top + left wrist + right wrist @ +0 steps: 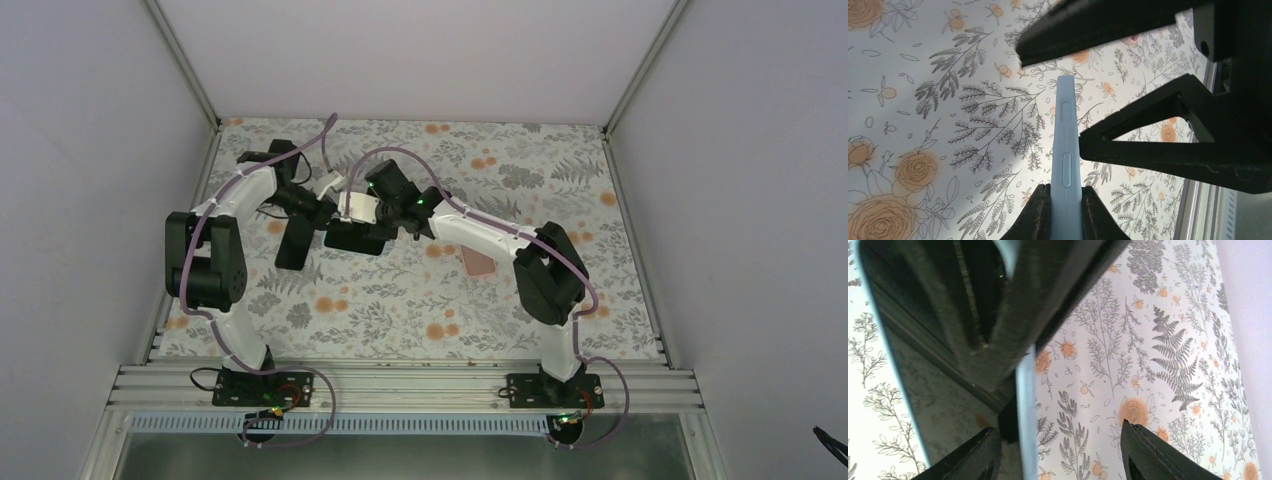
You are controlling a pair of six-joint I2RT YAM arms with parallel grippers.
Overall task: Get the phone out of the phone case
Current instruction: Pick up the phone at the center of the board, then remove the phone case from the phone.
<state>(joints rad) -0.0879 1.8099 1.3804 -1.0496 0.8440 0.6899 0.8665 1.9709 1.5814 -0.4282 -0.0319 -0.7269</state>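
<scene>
A light blue phone case (1066,130) stands edge-on between my left gripper's (1066,187) fingers, which are shut on it above the table. In the right wrist view the case's pale rim (1026,405) frames the phone's dark screen (923,390), which sits inside the case. My right gripper (1057,429) is open, its jaws on either side of that rim without touching it. Its black fingers (1173,145) show beside the case in the left wrist view. In the top view both grippers meet at the case (357,210) over the table's middle back.
A flat pink object (478,262) lies on the floral tablecloth (520,160), partly under the right arm. A dark oblong shape (293,243) sits below the left wrist. Grey walls and metal rails (400,385) bound the table.
</scene>
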